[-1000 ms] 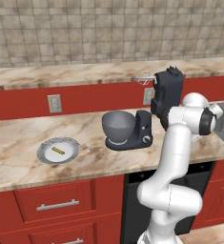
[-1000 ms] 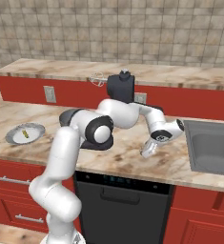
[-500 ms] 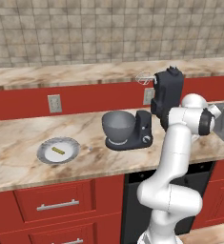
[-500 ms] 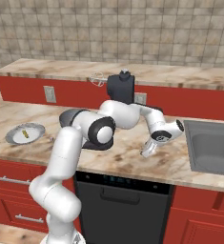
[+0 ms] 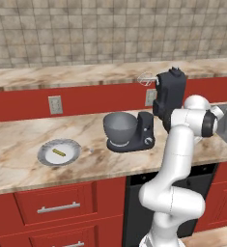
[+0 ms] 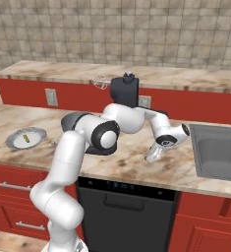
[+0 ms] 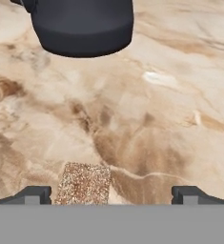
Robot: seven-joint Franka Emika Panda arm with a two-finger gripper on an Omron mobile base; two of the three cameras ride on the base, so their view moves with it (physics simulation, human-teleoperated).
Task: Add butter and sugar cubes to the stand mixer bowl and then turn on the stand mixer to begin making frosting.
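I see the marble-patterned counter point(image 5: 18, 140), tan veined with brown, glossy and flat; on it the stand mixer point(image 5: 148, 120), matte black and boxy, head tilted back so the wire whisk point(image 5: 145, 78) pokes up toward the upper ledge; the stand mixer bowl point(image 5: 120, 128), a deep rounded grey metal cup narrowing to a small foot, sits on the mixer's flat base. Well to the left lies a round white plate point(image 5: 45, 155) with a scalloped grey rim; the butter point(image 5: 58, 153), a thin yellow stick, rests on its middle; I cannot make out the sugar cubes at this size. From the right base camera the plate point(image 6: 14, 140) and butter point(image 6: 24, 138) sit at the far left, the mixer point(image 6: 126, 90) behind my white arm, a steel sink point(image 6: 217, 155) at the right.

My gripper point(image 6: 153, 153) hangs just above the counter to the right of the mixer, near the sink; its fingers are spread wide and released, nothing held between them. In the hand camera the gripper point(image 7: 111, 194) shows two dark tips far apart over bare marble; a rough, speckled brown square patch point(image 7: 83, 183) lies by the left tip point(image 7: 35, 193); the mixer's rounded dark base point(image 7: 82, 26) is at the top.

Against the frames from a second ago, my arm has shifted slightly; plate and mixer match.
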